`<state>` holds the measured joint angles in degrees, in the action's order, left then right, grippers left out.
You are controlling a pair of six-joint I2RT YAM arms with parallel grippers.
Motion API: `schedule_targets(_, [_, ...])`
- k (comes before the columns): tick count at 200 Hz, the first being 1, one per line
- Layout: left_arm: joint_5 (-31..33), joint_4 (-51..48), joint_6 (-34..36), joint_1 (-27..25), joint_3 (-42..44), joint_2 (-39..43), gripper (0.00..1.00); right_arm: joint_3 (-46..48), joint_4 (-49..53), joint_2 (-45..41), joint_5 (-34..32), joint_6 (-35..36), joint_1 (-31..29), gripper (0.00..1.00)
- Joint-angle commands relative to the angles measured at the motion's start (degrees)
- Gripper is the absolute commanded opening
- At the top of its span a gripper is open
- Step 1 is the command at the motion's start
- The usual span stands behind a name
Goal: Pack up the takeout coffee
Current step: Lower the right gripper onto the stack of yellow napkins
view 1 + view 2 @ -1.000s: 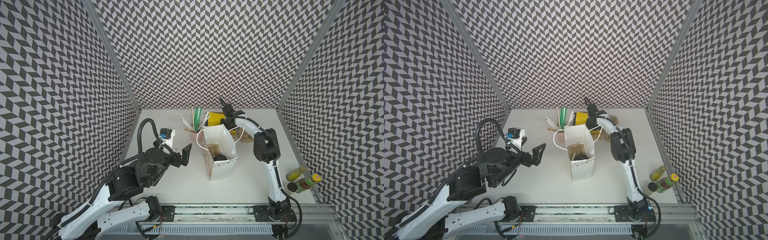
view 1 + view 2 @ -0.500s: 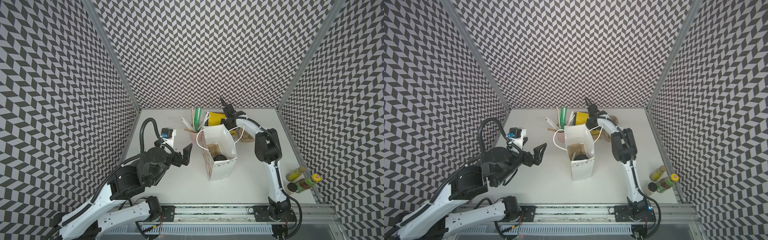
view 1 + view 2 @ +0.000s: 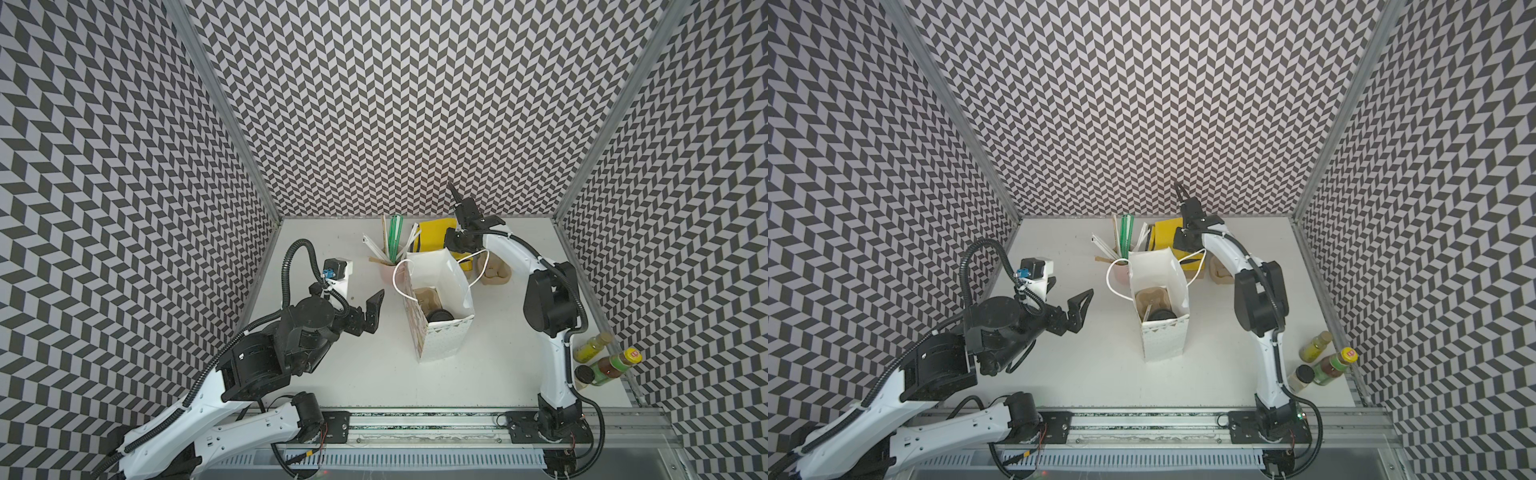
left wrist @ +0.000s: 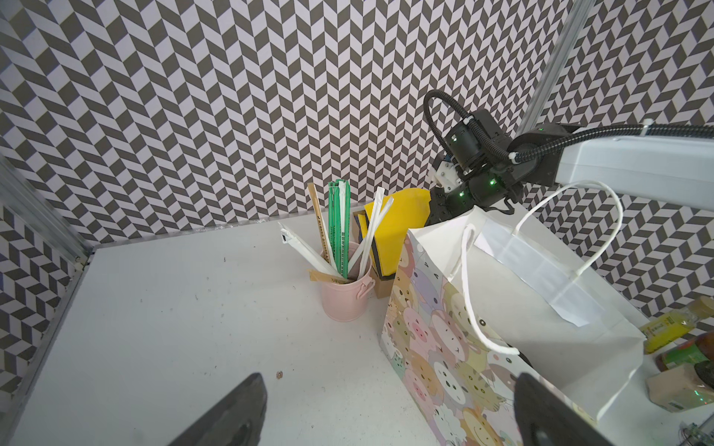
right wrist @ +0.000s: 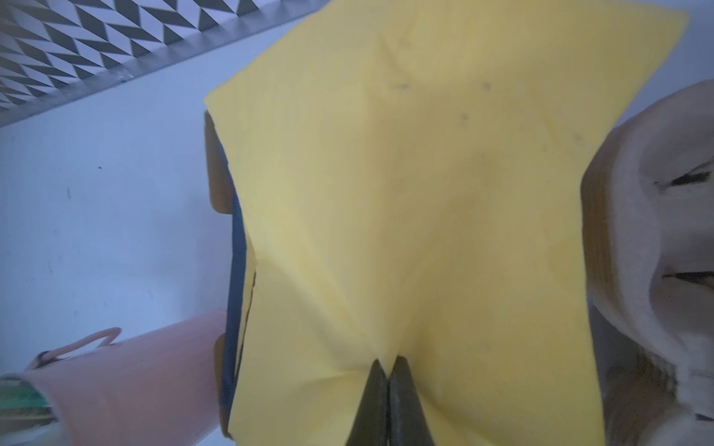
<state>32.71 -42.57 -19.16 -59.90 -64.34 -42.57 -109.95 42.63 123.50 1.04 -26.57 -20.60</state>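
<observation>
While tight on the yellow napkin (image 5: 425, 185), right gripper (image 5: 387, 365) behind paper bag (image 3: 444, 345); left gripper (image 4: 390, 378) wide apart.

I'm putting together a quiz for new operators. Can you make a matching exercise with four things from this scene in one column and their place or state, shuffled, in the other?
Things:
1. left end effector
2. right end effector
3. takeout coffee
4. pink cup

Place or state:
A. inside the paper bag
B. holds straws, beside the bag
C. open, grasping nothing
D. shut on the yellow napkin

Pairs: 1-C, 2-D, 3-A, 4-B
</observation>
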Motion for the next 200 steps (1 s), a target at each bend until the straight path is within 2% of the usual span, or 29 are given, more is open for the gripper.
schedule_targets(1, [0.5, -0.1, -0.7, 0.1, 0.4, 0.6, 1.0, 2.0, -3.7, -4.3, 1.1, -0.4, 0.5, 0.0])
schedule_targets(30, [0.0, 0.0, -0.9, 0.1, 0.8, 1.1, 1.0, 3.9, -5.3, -6.6, 1.1, -0.6, 0.6, 0.0])
schedule_targets(75, [-0.5, -0.1, -1.2, 0.1, 1.6, 1.3, 1.0, 3.9, -3.7, -3.8, 2.9, 0.1, 1.0, 0.0])
schedule_targets(129, [-1.3, 0.1, -1.1, 0.1, 2.4, 0.5, 1.0, 6.6, -5.7, -3.2, 3.5, -0.2, 1.0, 0.1])
schedule_targets(158, [-1.5, 0.1, -0.9, 0.1, 2.4, 0.1, 1.0, 7.5, -6.6, -3.1, 3.3, -0.3, 1.0, 0.09])
schedule_targets(172, [-1.6, 0.2, -0.7, 0.1, 2.6, 0.1, 1.0, 7.8, -6.7, -3.0, 3.6, -0.3, 1.0, 0.0])
schedule_targets(184, [-1.8, 0.2, -0.7, 0.1, 2.8, 0.0, 1.0, 8.1, -6.1, -3.3, 1.6, -0.6, 1.0, 0.0])
schedule_targets(192, [-1.9, 0.1, -0.8, 0.1, 2.9, 0.0, 1.0, 8.7, -5.9, -4.2, -0.4, -1.2, 1.0, 0.05])
schedule_targets(200, [-2.2, 0.1, -0.9, 0.1, 3.0, 0.0, 1.0, 10.1, -6.4, -5.6, -1.3, -1.5, 1.2, 0.16])
